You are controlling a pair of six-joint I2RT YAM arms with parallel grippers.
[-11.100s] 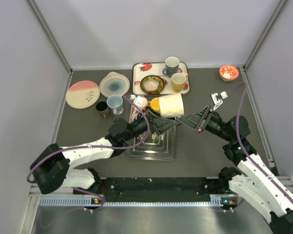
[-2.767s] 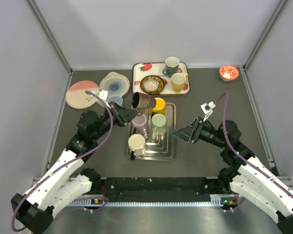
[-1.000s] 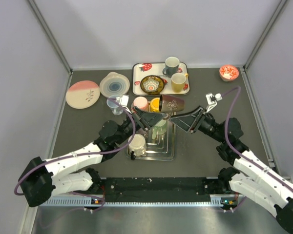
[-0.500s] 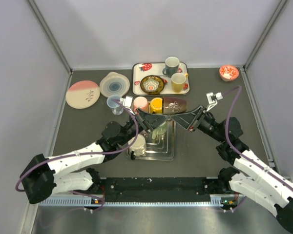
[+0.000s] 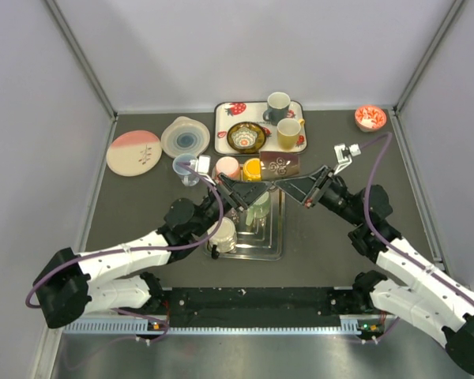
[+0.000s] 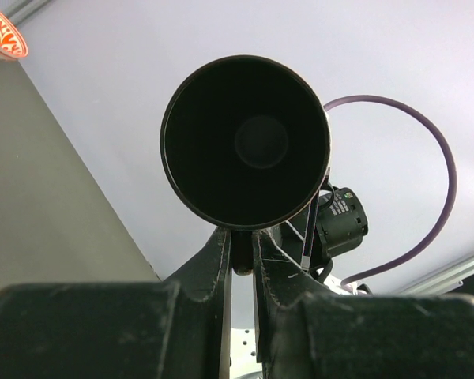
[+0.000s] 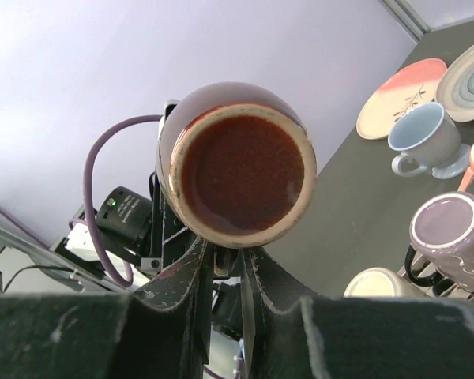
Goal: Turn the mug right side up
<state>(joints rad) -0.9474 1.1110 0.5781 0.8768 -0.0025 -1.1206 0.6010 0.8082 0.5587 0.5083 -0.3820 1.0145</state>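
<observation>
The brown patterned mug (image 5: 278, 166) hangs on its side above the metal tray (image 5: 245, 249), held between both arms. My left gripper (image 5: 259, 184) is shut on its handle from the left. In the left wrist view the mug's dark open mouth (image 6: 245, 142) faces the camera, and the handle is pinched between my fingers (image 6: 221, 264). My right gripper (image 5: 283, 183) comes in from the right. In the right wrist view the mug's reddish-brown base (image 7: 245, 174) faces the camera, and my right gripper (image 7: 227, 260) is closed on the handle stub below it.
Upside-down mugs stand on the metal tray: cream (image 5: 221, 232), green (image 5: 259, 205), pink (image 5: 226, 167), orange (image 5: 253, 168). A strawberry tray (image 5: 221, 118) behind carries two upright mugs and a bowl. Two plates (image 5: 134, 151) and a blue cup (image 5: 185, 165) sit left; a red bowl (image 5: 370, 118) far right.
My right gripper has closed on the mug's handle from the right. The mug has shifted slightly back and turned more level; the left gripper has kept its hold.
</observation>
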